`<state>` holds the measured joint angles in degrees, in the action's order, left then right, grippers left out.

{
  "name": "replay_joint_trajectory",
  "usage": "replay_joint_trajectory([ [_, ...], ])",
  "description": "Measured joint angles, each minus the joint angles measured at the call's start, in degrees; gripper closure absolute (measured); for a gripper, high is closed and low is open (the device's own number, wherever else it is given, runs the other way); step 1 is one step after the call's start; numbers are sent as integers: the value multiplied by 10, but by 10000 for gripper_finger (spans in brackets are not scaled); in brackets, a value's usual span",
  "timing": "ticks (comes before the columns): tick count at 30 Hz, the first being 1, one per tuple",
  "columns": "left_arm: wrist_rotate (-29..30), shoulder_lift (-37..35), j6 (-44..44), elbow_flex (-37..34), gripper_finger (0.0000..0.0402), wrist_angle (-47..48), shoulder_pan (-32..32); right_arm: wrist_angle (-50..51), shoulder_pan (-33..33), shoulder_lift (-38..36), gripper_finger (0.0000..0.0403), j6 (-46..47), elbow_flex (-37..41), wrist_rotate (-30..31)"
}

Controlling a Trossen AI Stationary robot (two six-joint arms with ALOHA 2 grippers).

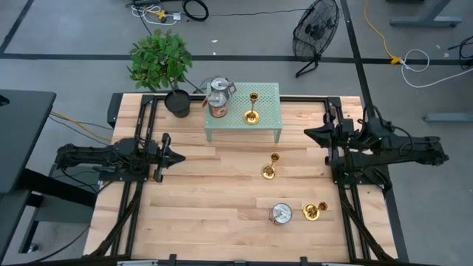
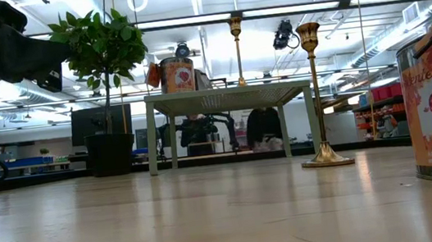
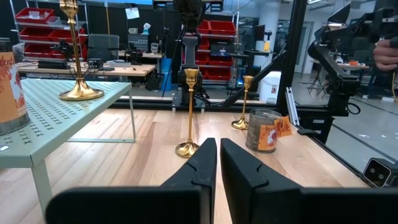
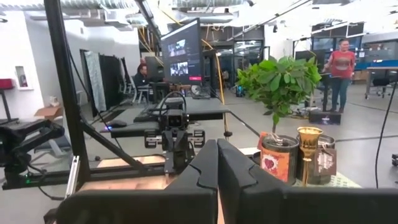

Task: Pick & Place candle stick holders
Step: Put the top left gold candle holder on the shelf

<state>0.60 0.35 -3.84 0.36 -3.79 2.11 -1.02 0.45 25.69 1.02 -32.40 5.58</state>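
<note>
Three gold candle stick holders stand upright on their round bases. One (image 1: 252,111) is on the pale green perforated stand (image 1: 267,92). One (image 1: 270,167) is on the wooden table's middle. One (image 1: 315,212) is near the front right, beside a tin (image 1: 280,214). My left gripper (image 1: 177,156) is shut and empty at the table's left, pointing level toward the middle holder (image 3: 188,112). My right gripper (image 1: 309,134) is shut and empty at the table's right, raised above the table. The right wrist view shows the stand's holder cup (image 4: 309,138).
Two tins (image 1: 218,97) stand on the green stand's left part. A potted plant (image 1: 164,63) sits at the far left corner. Dark frame rails (image 1: 140,118) run along both table sides. Bare wood (image 1: 214,199) lies between the arms in front of the stand.
</note>
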Motion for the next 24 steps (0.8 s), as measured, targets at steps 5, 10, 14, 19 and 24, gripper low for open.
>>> replay_joint_trajectory([
  [5,0,0,0,0,372,0,0,1,0,17,401,1,-10,13],
  [10,0,0,0,0,372,0,0,0,0,39,401,12,-21,15],
  [14,0,0,0,0,372,0,0,-1,0,56,401,16,-25,15],
  [19,0,0,0,0,372,0,0,-1,0,73,401,17,-25,15],
  [24,0,0,0,0,372,0,0,-2,0,87,401,16,-25,14],
])
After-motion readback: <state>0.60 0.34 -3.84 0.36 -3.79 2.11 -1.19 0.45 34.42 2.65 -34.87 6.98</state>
